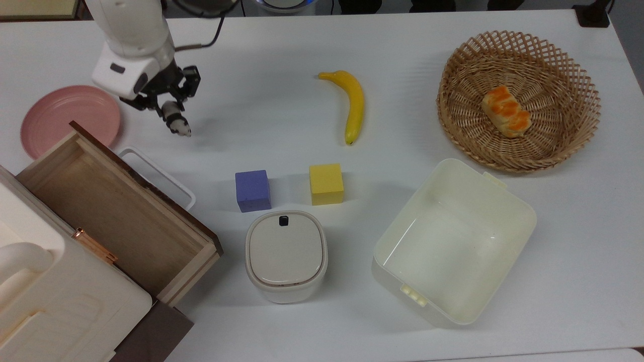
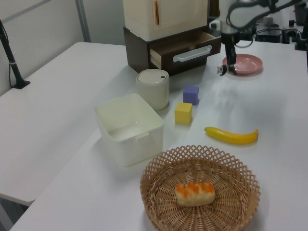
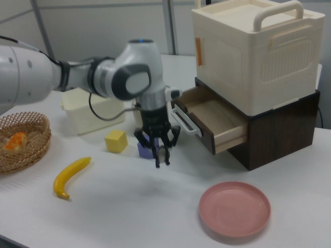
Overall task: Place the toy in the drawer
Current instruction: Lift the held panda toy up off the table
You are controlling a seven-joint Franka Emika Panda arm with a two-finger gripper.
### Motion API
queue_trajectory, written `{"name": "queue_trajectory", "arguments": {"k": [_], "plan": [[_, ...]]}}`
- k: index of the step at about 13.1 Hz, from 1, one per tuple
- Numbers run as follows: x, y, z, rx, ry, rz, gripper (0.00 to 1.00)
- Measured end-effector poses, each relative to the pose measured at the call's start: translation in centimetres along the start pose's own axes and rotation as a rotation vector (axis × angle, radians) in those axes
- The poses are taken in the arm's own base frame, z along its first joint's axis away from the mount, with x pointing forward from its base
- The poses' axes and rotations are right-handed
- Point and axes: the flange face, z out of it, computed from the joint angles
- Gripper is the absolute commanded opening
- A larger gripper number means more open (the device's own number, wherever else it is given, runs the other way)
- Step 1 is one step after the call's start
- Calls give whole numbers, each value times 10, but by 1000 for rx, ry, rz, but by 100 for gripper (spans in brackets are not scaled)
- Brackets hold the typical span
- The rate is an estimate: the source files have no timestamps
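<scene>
The toy (image 1: 177, 125), a tiny black-and-white panda, hangs above the table with my gripper (image 1: 173, 116) shut on it. In the left view the toy (image 2: 222, 70) sits at the tips of my gripper (image 2: 226, 69), in front of the pink plate. The right view shows my gripper (image 3: 162, 159) pointing down, well off the tabletop. The drawer (image 1: 60, 166) stands pulled out at the top view's lower left, light wood inside, with a dark front panel and a white loop handle (image 1: 162, 175). The drawer (image 2: 166, 49) (image 3: 229, 130) is open under a cream box, and the toy hangs beyond its handle.
A pink plate (image 1: 60, 113) lies beside the drawer's corner. A purple cube (image 1: 252, 190), a yellow cube (image 1: 326, 184) and a lidded cream canister (image 1: 286, 255) sit mid-table. A banana (image 1: 354, 103), a cream tub (image 1: 498, 201) and a wicker basket (image 1: 453, 95) holding bread lie toward the top view's right.
</scene>
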Motion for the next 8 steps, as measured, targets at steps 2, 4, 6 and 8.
{"name": "queue_trajectory", "arguments": {"k": [2,4,6,8], "plan": [[-2,-1,-53,1,-2,1,19],[5,-2,-98,-29,41,-7,19],[12,-3,-128,-85,76,-75,19],[18,0,-143,-144,73,-157,19]]}}
